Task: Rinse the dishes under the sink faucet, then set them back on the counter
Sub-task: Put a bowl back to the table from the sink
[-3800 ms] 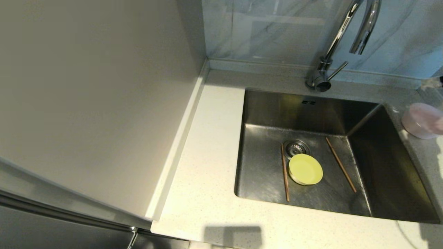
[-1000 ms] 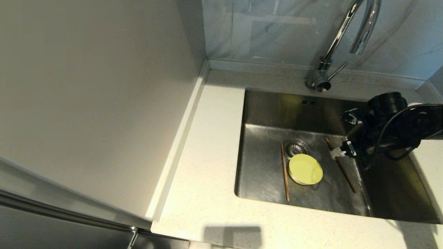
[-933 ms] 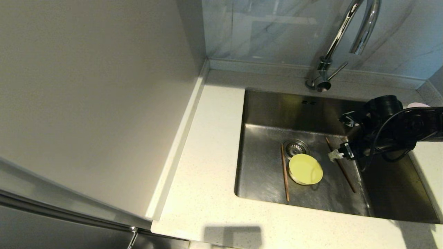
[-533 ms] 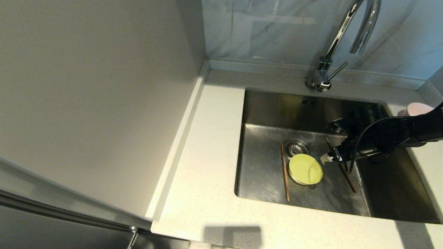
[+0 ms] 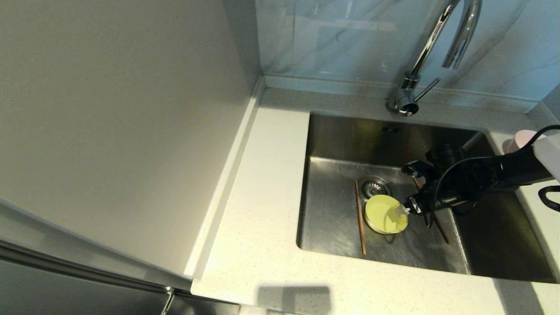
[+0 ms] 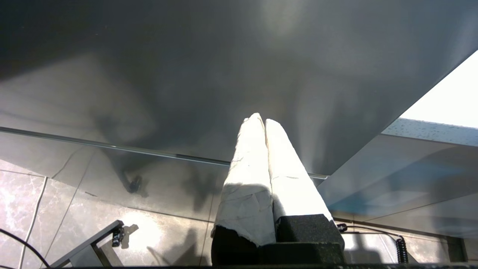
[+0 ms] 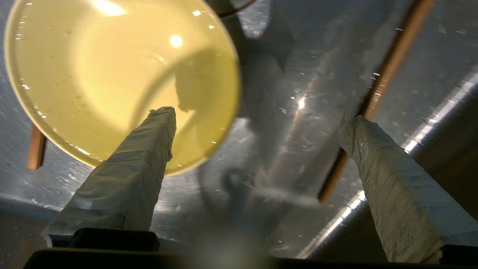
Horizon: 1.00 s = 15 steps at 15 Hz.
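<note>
The steel sink (image 5: 341, 218) is the landmark. On its floor, just in front of the round drain (image 5: 374, 187), sits the small yellow-green bowl (image 5: 385, 214), upright. One brown chopstick (image 5: 360, 218) lies left of the bowl, the other (image 5: 439, 227) to its right. The pale pink bowl (image 5: 520, 139) stands on the speckled counter (image 5: 262, 210) beyond the sink's right rim. The chrome faucet (image 5: 431, 48) rises behind the sink.

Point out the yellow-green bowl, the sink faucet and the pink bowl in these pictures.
yellow-green bowl (image 5: 381, 215): head view, on its inner surface, in the sink.
sink faucet (image 5: 431, 40): head view, on the rising chrome neck.
pink bowl (image 5: 523, 138): head view, on the visible edge, on the counter behind the right arm.
</note>
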Motion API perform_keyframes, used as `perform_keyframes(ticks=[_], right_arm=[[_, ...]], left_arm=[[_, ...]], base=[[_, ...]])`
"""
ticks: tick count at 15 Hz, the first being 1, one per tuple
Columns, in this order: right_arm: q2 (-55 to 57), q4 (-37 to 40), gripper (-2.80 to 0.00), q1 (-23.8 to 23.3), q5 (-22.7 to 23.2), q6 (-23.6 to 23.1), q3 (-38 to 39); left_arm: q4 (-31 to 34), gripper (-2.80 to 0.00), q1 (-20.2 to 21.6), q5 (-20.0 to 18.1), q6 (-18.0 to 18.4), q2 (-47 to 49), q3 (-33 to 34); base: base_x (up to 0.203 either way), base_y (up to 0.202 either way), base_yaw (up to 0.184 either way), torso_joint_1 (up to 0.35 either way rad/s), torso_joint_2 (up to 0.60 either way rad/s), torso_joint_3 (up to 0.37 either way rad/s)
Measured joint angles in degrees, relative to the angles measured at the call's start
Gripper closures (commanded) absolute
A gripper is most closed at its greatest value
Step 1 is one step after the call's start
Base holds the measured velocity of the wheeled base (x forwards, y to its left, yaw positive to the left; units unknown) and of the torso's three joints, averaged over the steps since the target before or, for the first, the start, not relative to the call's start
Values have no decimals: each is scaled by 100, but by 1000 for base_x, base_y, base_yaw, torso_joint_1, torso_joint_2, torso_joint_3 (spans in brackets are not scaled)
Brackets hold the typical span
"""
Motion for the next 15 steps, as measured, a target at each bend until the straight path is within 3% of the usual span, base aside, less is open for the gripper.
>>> perform_keyframes(ticks=[15], right_arm=[[910, -13, -280, 134, -80, 17, -873]], left_arm=[[0, 0, 0, 4, -1, 0, 0]], base=[[0, 0, 0, 0, 0, 0]])
